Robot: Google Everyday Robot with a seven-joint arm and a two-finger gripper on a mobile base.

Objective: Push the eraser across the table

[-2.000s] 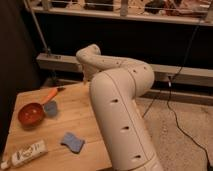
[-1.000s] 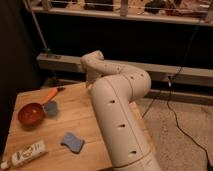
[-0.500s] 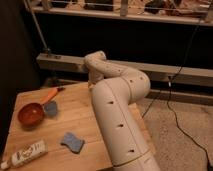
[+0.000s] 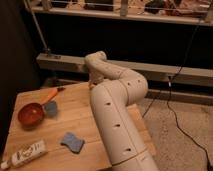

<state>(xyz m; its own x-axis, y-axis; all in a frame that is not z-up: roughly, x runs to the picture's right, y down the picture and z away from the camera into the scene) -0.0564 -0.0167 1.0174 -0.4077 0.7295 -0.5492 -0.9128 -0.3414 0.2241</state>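
Reach is your current step: gripper (image 4: 93,82) sits at the counter's (image 4: 75,117) far edge, jaws unreadable, eraser unseen, so locate it next.

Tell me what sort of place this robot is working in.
Probably a lab or workshop test area, not a home: a plain wooden table set with loose props, a speckled floor with a trailing cable, and metal railing behind. The gripper is out of view, hidden behind the arm.
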